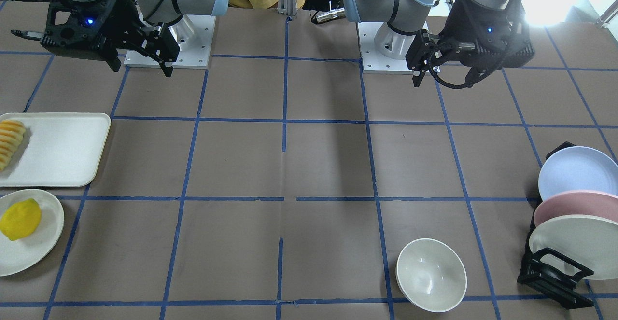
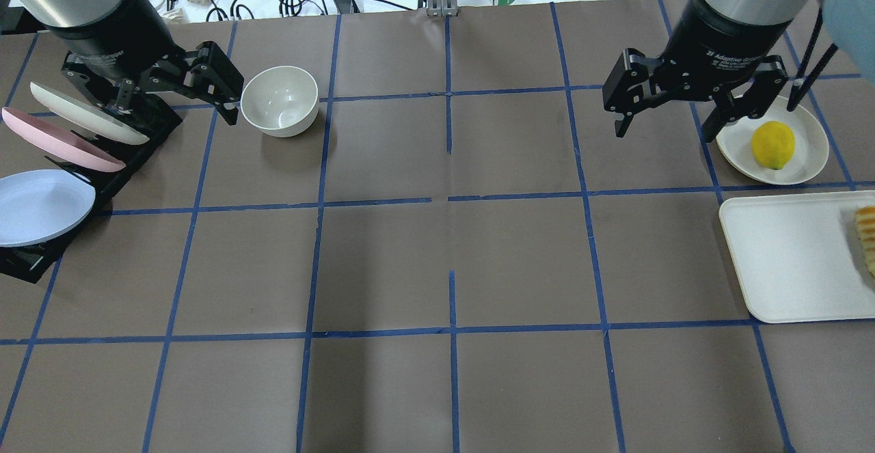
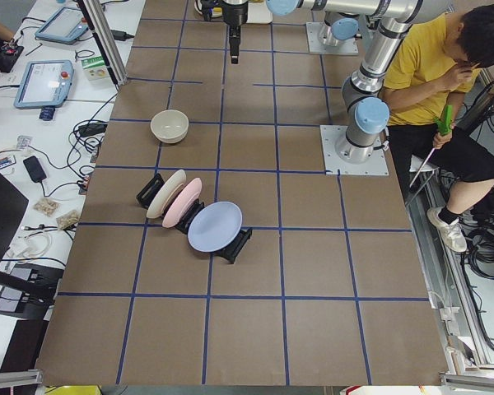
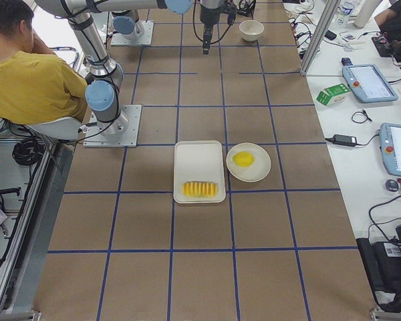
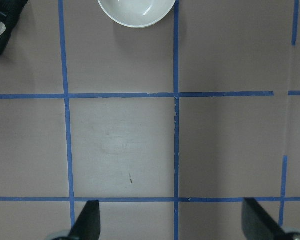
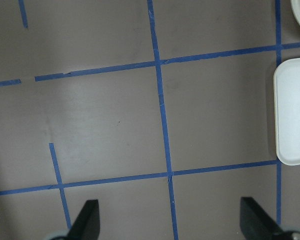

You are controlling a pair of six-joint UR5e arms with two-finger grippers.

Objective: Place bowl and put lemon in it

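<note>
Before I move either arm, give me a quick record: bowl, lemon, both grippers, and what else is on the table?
bowl: upright, empty, on the table at the robot's left, beside the rack
lemon: whole, lying on the plate at the robot's right
left gripper: open, empty, raised near the bowl
right gripper: open, empty, raised near the plate
tray: next to the plate, holds a ridged bread roll
task state: lemon not in bowl

Even, bright light; glare blows out the front view's top right corner; soft shadows on the table (image 1: 318, 165); sharp focus.
</note>
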